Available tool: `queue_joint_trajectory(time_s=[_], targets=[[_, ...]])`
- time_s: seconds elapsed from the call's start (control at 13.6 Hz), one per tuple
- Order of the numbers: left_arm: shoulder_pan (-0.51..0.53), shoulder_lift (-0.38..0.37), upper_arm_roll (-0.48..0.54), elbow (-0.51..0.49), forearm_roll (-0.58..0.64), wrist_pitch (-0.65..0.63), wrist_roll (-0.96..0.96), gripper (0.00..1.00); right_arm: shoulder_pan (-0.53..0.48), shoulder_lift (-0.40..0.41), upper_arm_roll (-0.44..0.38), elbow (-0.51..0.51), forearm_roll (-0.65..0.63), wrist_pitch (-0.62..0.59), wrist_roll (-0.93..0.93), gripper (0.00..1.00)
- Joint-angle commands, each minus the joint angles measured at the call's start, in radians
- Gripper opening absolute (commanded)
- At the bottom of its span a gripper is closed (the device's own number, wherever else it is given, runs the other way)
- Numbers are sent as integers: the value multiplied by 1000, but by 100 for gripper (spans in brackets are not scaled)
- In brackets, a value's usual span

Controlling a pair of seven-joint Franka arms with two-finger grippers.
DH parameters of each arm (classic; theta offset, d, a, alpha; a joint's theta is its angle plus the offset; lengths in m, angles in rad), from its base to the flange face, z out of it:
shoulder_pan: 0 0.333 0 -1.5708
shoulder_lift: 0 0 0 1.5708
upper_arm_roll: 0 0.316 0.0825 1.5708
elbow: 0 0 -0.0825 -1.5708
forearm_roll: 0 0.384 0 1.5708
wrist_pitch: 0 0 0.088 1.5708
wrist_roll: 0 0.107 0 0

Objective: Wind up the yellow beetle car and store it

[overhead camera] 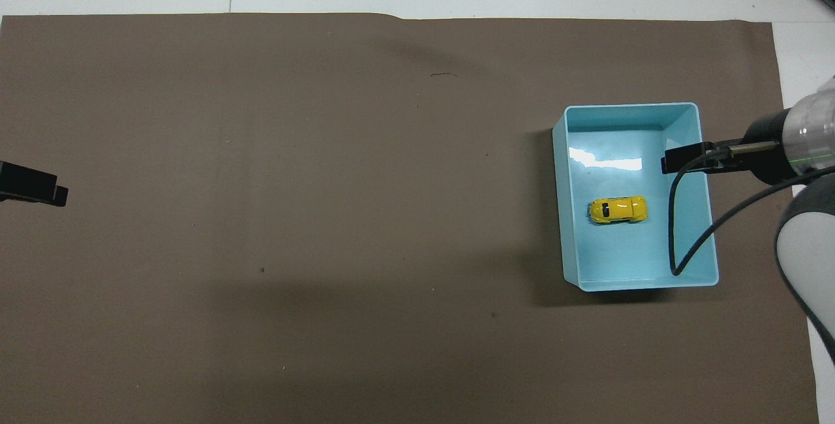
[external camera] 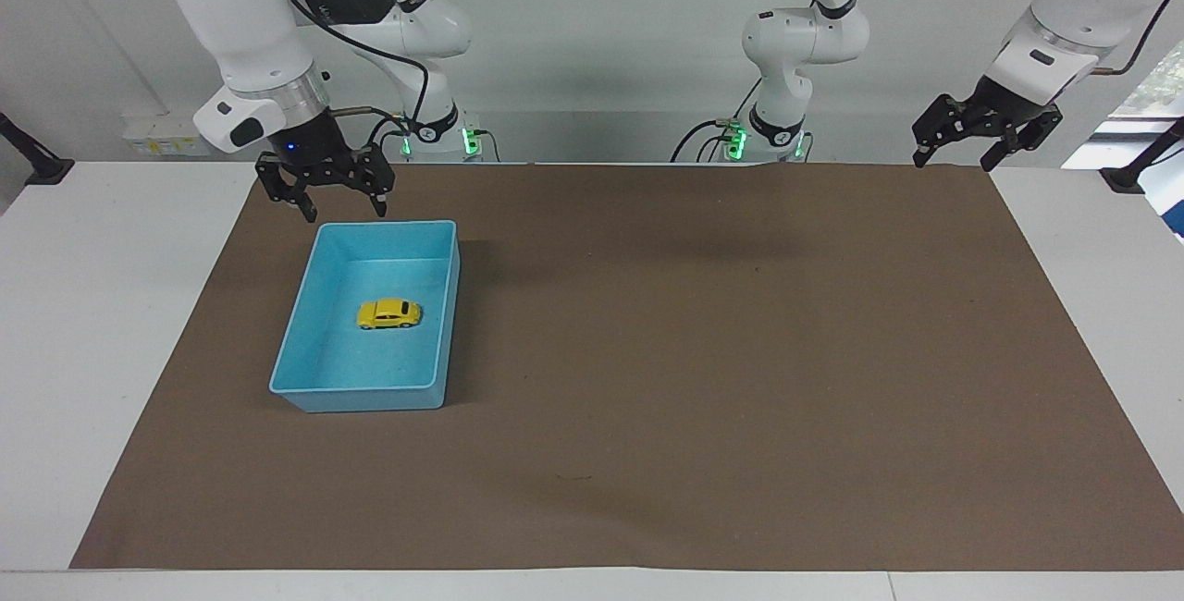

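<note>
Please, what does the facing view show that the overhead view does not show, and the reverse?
Only the facing view shows the bases of both arms, and that the right gripper hangs open in the air above the blue bin's edge nearest the robots, touching nothing. The left gripper, also open, waits at its own end.

Only the overhead view shows the car's roof from straight above and the bright reflection on the bin floor.

Both show the yellow beetle car lying inside the bin on the brown mat.

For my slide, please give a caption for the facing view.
Yellow beetle car lies in the blue bin; both grippers hang open and empty.
</note>
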Motion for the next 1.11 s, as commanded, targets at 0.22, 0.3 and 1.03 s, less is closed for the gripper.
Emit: queue_joint_trajectory(time_s=[0.22, 0.3, 1.03], targets=[[14, -9, -8, 6, 2, -8, -6, 100, -10, -2, 6, 27, -21, -27, 19, 100], [14, -9, -8, 6, 1, -8, -6, 100, -10, -2, 4, 27, -22, -31, 19, 100], [14, -9, -8, 6, 2, -8, -6, 100, -18, 1, 1, 84, -24, -132, 20, 100]])
